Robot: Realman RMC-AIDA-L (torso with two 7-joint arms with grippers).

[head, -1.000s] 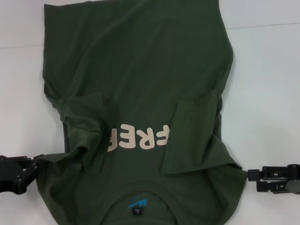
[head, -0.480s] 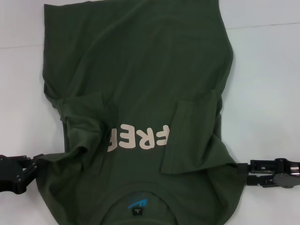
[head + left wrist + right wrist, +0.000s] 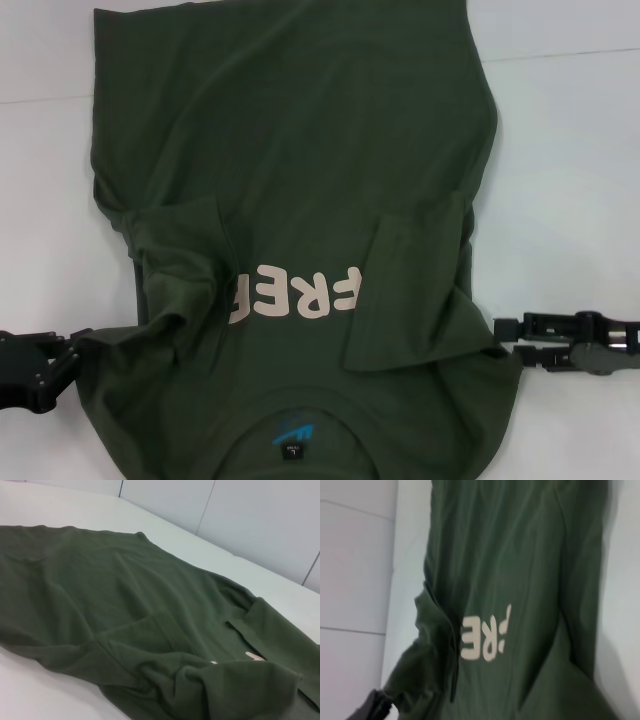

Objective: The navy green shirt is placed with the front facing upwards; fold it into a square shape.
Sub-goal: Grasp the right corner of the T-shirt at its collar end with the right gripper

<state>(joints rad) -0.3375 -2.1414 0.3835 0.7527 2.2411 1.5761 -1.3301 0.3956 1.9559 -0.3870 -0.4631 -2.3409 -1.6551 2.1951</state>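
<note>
White counter point(image 3: 560, 150) lies under the navy green shirt point(image 3: 300, 170), spread between both grippers. The left gripper point(image 3: 62, 365) touches the shoulder edge; the right gripper point(image 3: 503, 330), fully open, meets the other. The left one grips.

Left wrist view shows shirt, table and wall; right wrist view shows its letters point(image 3: 487, 637). Best to pinch both shoulders evenly, then lift together.

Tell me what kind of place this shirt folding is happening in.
Probably a lab or test workspace: the navy green shirt lies on a plain white table, pale panelled walls stand behind it, and nothing household shows.

Dark olive-green shirt point(image 3: 300, 150), pale pinkish letters point(image 3: 295, 295), perhaps a blue collar logo point(image 3: 293, 432), white table point(image 3: 570, 200)
</note>
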